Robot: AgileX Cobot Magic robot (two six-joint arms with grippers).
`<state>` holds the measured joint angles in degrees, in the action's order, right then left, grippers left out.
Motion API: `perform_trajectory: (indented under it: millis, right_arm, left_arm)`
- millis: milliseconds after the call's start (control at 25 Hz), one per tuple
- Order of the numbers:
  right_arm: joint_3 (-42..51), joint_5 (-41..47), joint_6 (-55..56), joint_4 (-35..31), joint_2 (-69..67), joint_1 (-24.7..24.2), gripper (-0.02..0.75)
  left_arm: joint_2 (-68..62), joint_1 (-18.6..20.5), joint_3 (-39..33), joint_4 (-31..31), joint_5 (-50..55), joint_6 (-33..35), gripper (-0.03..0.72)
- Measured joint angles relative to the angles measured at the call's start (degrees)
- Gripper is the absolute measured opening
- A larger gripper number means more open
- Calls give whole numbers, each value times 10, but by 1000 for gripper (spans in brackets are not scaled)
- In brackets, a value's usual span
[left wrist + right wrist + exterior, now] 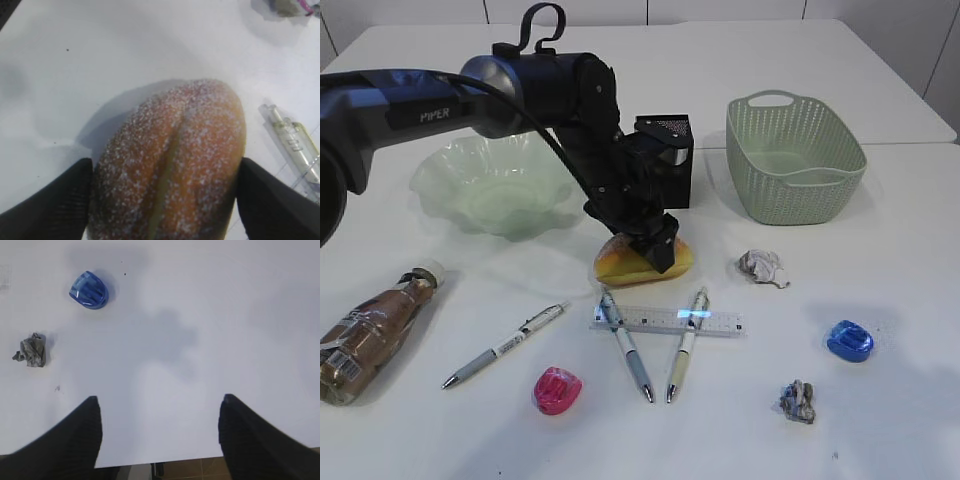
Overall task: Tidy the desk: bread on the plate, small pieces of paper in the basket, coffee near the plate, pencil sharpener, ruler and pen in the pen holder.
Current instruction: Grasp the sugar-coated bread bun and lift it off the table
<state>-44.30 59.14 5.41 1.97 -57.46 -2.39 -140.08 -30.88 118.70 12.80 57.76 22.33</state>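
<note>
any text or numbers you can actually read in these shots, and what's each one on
"PIPER": on the left arm.
Ruler: scale marks, numbers too small to read.
Bottle: label too blurred to read.
Pens: no print I can make out.

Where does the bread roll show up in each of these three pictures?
Exterior view: the bread lies at the middle of the table, under the left end effector, just above the ruler.
Left wrist view: it fills the lower middle, between the two dark fingers.
Right wrist view: not in it.
Shared landmark: the pale green pen beside the bread, seen at the right edge of the left wrist view.
</note>
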Motion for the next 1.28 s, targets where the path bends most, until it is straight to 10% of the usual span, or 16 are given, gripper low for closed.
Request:
perform_trajectory:
  millis: [240, 600, 1280]
  right_arm:
    - [0, 0, 0, 0, 0, 0, 565]
    - [0, -1, 0, 0, 0, 0, 565]
    - [0, -1, 0, 0, 0, 0, 565]
  left_arm:
    - [0, 0, 0, -9, 0, -1, 585]
    - [0, 0, 0, -11, -2, -2, 324]
    - [1, 0, 87, -28, 89, -17, 302]
